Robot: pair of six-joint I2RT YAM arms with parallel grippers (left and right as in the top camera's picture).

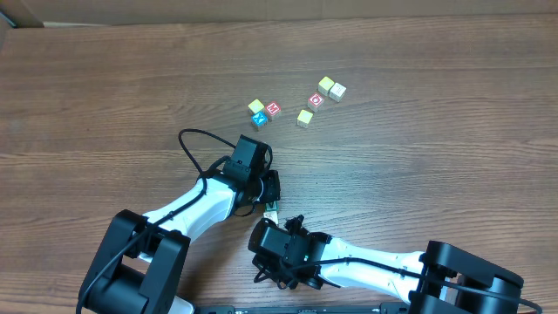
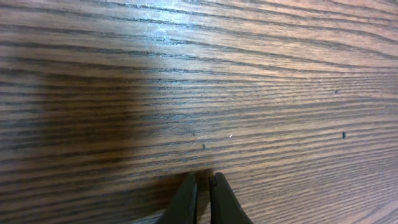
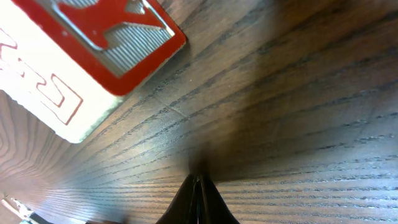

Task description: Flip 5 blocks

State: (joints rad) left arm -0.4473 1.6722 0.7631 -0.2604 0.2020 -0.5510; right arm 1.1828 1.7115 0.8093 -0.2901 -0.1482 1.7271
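Brown wood-grain table (image 1: 436, 157), bare apart from a scatter of blocks (image 1: 325, 85) toward 12 o'clock of centre and some green and white blockwork between the grippers. First the left gripper (image 2: 203, 186): fingers pinched together on nothing, tips close over plain board, with a green block face right beside it and the other blocks well apart from it at roughly its 12 to 1 o'clock. Then the right gripper (image 3: 199, 186), nearer the front edge: clenched too, and empty (the red-and-white thing (image 3: 93, 56) in its camera I can't identify).

Now the farther cubes, left to right. A yellow-green one, a blue block (image 1: 259, 119) and a red block (image 1: 273, 109) are packed close, then comes a lone block (image 1: 304, 118), then four... no, three huddled at 1 o'clock.

They should be feather-light and rigid with slick painted faces, so likely to skitter or pop out of a pinch. Best bet: grip square across two opposite flat sides at mid-height, never on corners. I'd start with the lone block, where the fingers have room.
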